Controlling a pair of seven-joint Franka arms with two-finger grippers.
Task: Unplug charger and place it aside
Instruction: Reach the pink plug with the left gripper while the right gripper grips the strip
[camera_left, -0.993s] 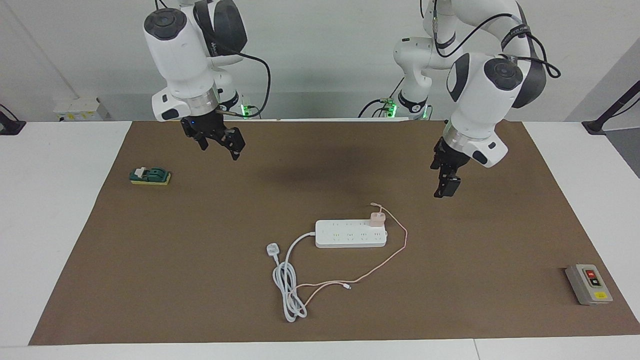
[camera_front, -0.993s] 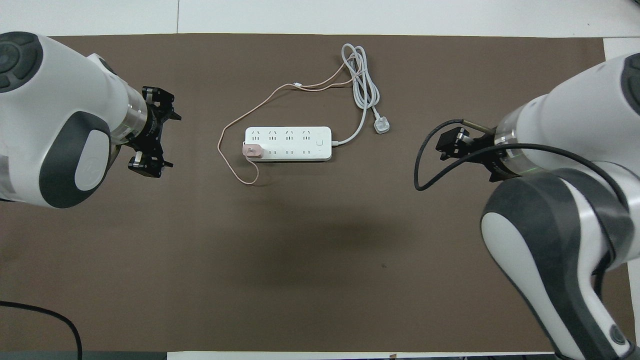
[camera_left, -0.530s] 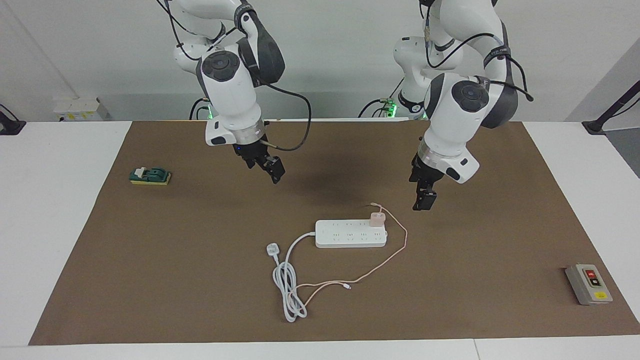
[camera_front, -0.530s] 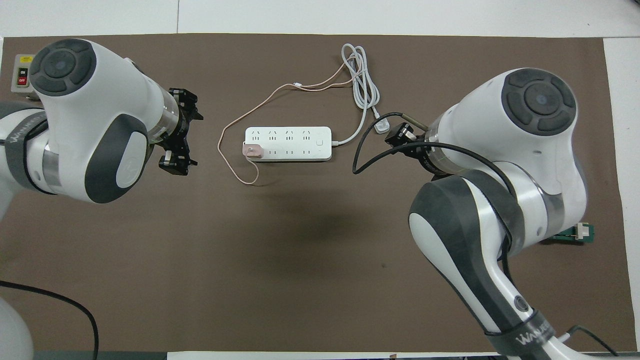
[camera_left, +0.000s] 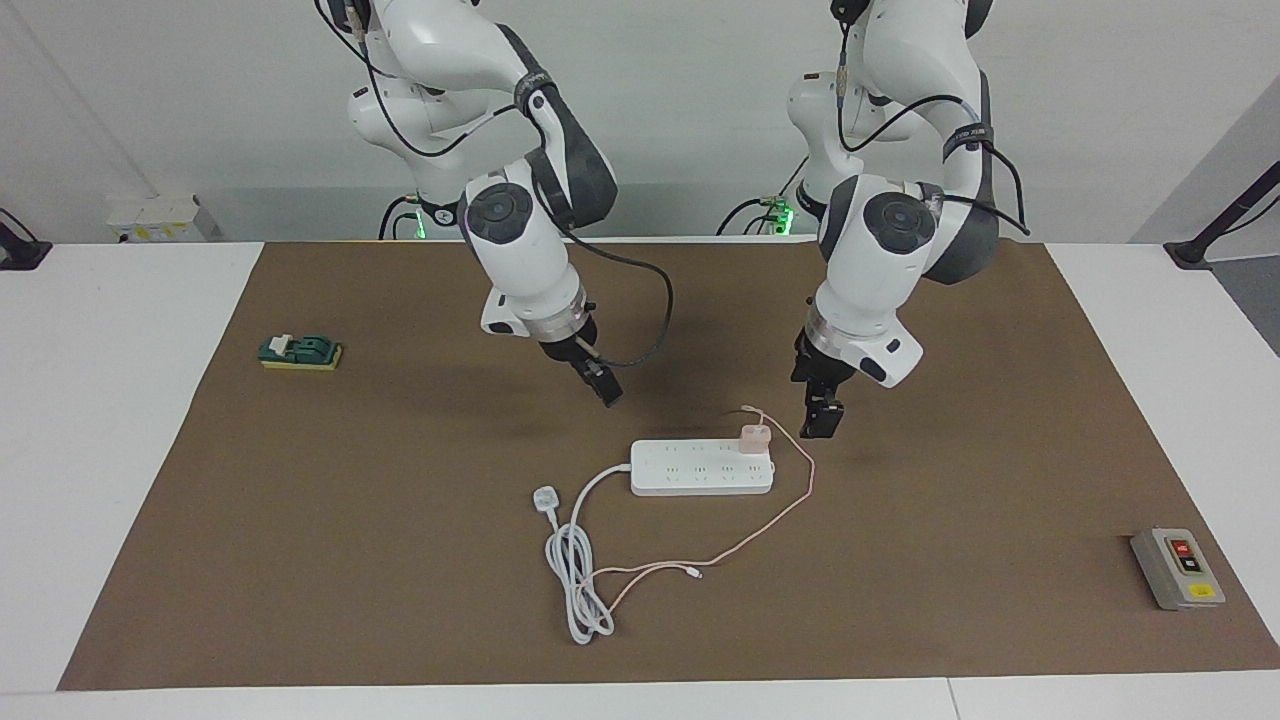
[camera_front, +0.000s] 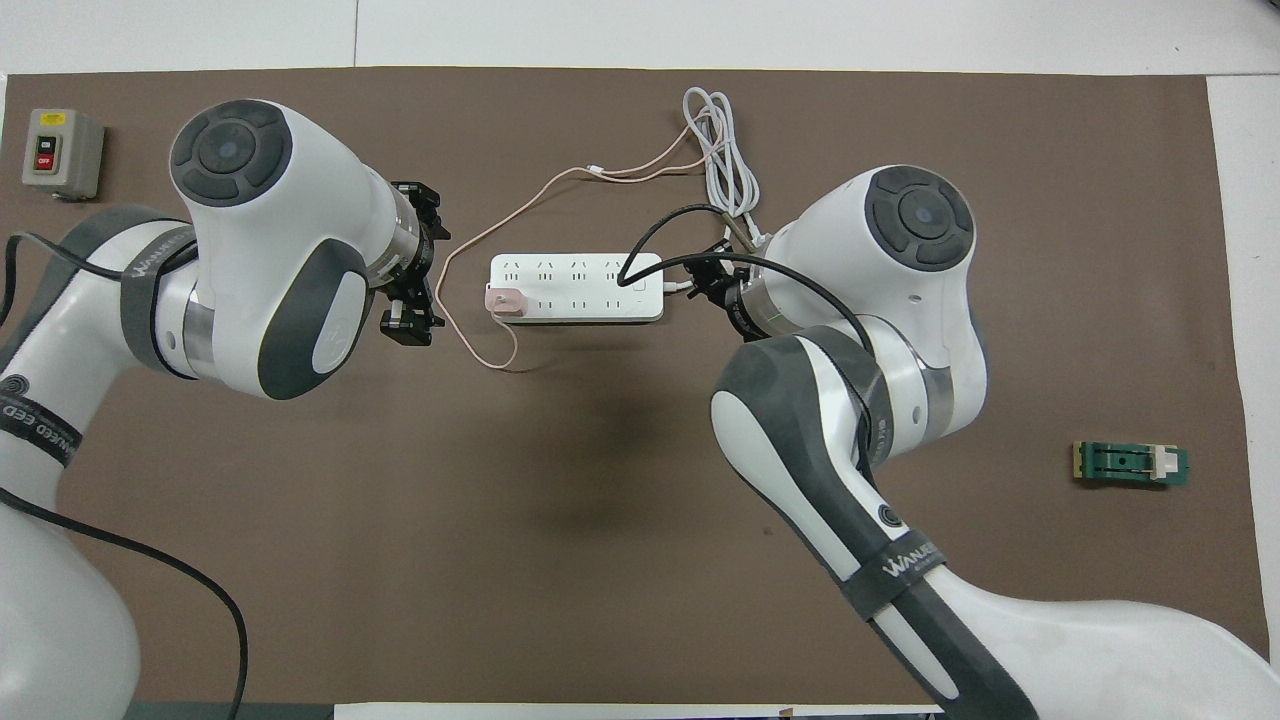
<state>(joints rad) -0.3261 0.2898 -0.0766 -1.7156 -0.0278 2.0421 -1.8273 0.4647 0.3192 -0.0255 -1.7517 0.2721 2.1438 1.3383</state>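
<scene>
Hovering just beside the charger (camera_left: 755, 437) is the left end effector (camera_left: 822, 420), hanging in the air over the brown mat (camera_left: 300, 520) at the power strip's end toward the left arm. Its fingers (camera_front: 405, 327) stand spread apart in the overhead view, released and holding nothing, and there is a clear gap between it and the pink cube.

The charger itself sits plugged into the white power strip (camera_left: 700, 468), in the last socket on the edge nearer the robots. Its thin pink cable (camera_left: 790, 505) loops out past the strip's end, then runs away from the robots to its small connector lying on the mat, close to the coiled white cord (camera_left: 575, 570). That thick cord leaves the strip's other end and finishes in a white plug (camera_left: 545, 496) lying flat.

Over on the right arm's side, the right end effector (camera_left: 606, 387) is poised above the mat near the cord end of the strip, touching nothing; from here the wrist and a black cable partly hide its fingers, so I cannot tell whether it is spread or clenched.

A grey switch box (camera_left: 1177, 568) rests at the left arm's end of the tabletop, and a small green block (camera_left: 300, 351) lies at the right arm's end.
</scene>
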